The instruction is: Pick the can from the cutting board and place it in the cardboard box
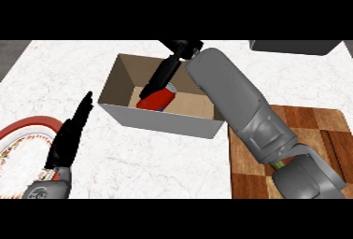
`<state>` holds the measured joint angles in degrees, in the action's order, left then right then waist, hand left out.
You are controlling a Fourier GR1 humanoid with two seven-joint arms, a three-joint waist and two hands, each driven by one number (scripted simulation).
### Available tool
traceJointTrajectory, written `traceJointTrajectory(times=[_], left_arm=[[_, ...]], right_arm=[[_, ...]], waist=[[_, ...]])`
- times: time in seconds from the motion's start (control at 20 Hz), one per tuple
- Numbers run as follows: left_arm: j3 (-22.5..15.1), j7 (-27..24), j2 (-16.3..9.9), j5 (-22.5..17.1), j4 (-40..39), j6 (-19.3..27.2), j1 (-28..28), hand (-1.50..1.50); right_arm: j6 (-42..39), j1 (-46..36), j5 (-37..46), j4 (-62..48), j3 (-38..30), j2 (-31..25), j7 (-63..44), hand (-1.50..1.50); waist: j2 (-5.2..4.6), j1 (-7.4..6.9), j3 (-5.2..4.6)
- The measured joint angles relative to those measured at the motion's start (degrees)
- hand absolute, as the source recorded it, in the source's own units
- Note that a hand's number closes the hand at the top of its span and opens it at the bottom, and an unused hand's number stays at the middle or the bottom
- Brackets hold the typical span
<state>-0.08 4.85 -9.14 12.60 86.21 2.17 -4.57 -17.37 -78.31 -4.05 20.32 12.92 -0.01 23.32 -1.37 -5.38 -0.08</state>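
Two hands show, and the right hand [169, 70] is the working one: its grey forearm reaches from the brown wooden cutting board [310, 135] to the far right corner of the open cardboard box [162, 122], black fingers pointing down inside and curled on the red cylindrical can [157, 99]. That can sits tilted low within the box, apparently near its floor, so release looks close. Left of the box, the left hand [69, 135] rests above the white marble tabletop [151, 163], fingers straight.

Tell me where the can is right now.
In the head view, the red can sits inside the cardboard box at upper centre, under the right hand, left of the cutting board.
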Motion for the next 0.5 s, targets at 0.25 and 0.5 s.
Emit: traceJointTrajectory(times=[0.25,0.5], left_arm=[[0.52,-0.19,-0.56,-0.33,0.94,-0.33,0.48,0.00],[0.37,0.04,-0.57,-0.38,1.67,-0.54,0.05,0.00]], right_arm=[[-1.06,-2.89,-4.95,-5.01,-6.70,-3.14,-0.86,-1.50],[-2.23,-4.20,-7.07,-9.09,-10.45,-9.82,-1.28,-1.50]], waist=[[-0.44,0.05,0.01],[-1.17,-0.56,0.04]])
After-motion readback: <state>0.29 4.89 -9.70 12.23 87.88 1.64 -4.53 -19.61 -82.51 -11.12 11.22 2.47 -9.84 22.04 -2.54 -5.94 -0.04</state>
